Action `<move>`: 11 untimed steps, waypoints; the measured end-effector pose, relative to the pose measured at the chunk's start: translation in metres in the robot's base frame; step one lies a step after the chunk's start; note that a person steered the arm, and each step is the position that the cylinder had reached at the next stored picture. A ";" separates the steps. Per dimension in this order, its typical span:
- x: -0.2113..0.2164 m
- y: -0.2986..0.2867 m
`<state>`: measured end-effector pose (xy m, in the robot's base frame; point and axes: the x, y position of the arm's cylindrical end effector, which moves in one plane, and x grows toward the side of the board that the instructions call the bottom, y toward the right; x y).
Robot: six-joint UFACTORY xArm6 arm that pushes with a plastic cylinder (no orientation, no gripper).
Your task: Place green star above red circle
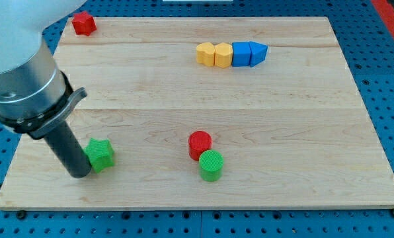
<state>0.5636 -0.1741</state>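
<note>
The green star [101, 155] lies near the view's bottom left of the wooden board [283, 132]. The red circle [199, 144] stands near the bottom middle, well to the star's right. My tip [80, 174] rests on the board touching the star's left side, slightly below its middle. The dark rod rises from there up to the grey arm at the view's left.
A green circle [211, 165] touches the red circle's lower right. A red block [83, 23] sits at the top left corner. A row of two yellow blocks [214, 53] and two blue blocks [249, 53] lies at the top middle.
</note>
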 end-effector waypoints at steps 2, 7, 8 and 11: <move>-0.021 0.013; -0.065 0.054; -0.076 0.081; -0.098 0.145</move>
<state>0.4655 -0.0290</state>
